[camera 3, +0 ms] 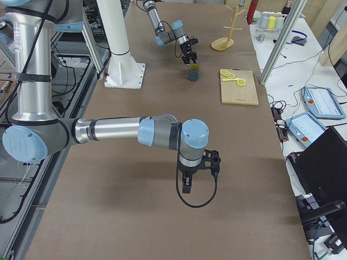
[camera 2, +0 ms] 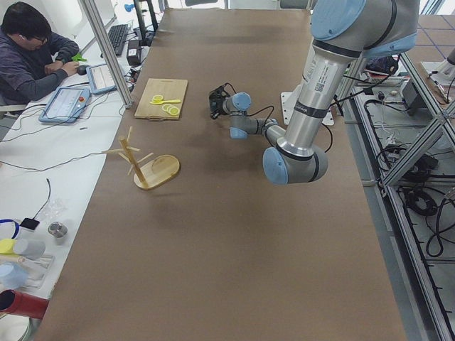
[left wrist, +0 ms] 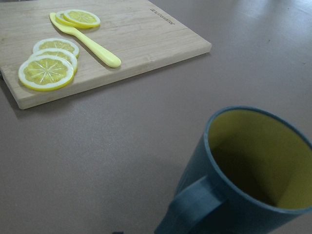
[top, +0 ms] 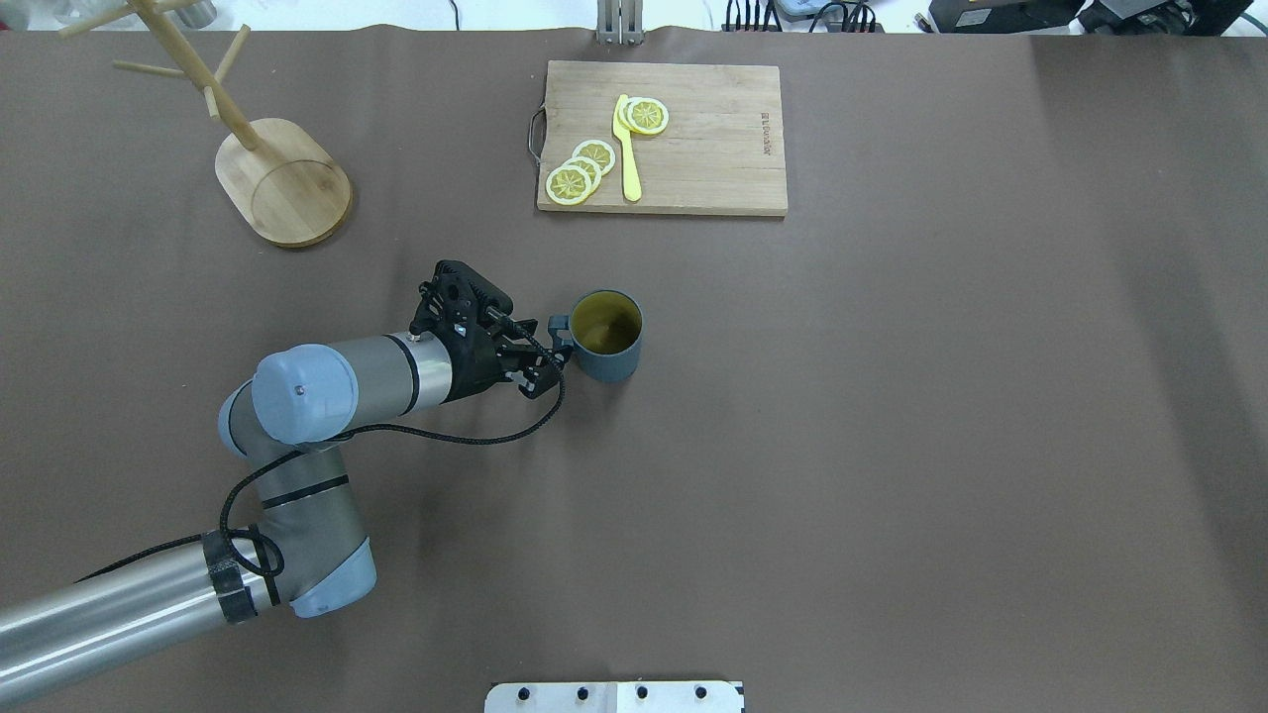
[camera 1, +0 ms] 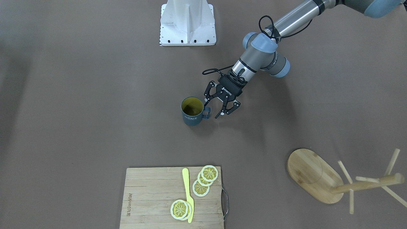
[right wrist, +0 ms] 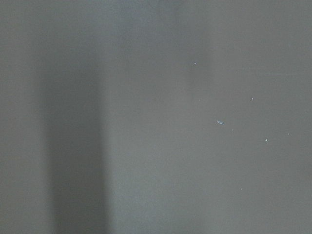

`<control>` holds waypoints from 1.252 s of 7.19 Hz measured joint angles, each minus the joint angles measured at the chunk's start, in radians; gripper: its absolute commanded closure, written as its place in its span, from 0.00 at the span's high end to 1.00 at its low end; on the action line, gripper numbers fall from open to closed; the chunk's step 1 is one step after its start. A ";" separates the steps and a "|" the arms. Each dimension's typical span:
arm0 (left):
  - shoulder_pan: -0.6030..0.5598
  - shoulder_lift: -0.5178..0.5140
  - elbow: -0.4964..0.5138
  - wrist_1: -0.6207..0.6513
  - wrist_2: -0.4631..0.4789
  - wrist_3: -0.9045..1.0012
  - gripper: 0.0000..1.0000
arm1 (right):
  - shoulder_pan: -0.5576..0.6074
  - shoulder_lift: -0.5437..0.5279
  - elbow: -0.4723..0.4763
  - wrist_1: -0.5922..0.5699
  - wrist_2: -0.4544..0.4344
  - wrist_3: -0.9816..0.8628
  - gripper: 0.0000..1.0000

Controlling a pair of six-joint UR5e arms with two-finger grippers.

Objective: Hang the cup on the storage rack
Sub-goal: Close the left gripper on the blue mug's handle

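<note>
The teal mug (camera 1: 190, 118) stands upright on the brown counter (camera 1: 79, 111), just above the centre of the front view, with its handle pointing right. The left tool (camera 1: 212, 110) is partly spread at that handle and grips nothing. The bamboo mug tree (camera 1: 310, 173) stands at lower right, well apart. The right tool (camera 3: 187, 184) hangs over bare counter, and it is spread wide open.

Teal cup (top: 606, 349) with a yellow inside sits upright around mid-frame in the overhead view, handle pointing left, while the bamboo rack (top: 287, 186) stands well apart, upper left corner.
</note>
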 measured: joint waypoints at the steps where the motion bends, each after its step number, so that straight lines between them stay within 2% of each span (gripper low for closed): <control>1: 0.000 -0.005 0.002 0.000 0.000 0.000 0.50 | 0.000 0.000 0.001 0.000 0.000 0.000 1.00; 3: 0.000 -0.013 0.004 0.000 0.000 -0.001 0.45 | 0.000 0.000 0.001 0.000 0.000 0.000 1.00; 9: -0.002 -0.014 0.019 0.000 0.001 -0.001 0.44 | 0.000 0.002 0.003 0.000 0.000 0.000 1.00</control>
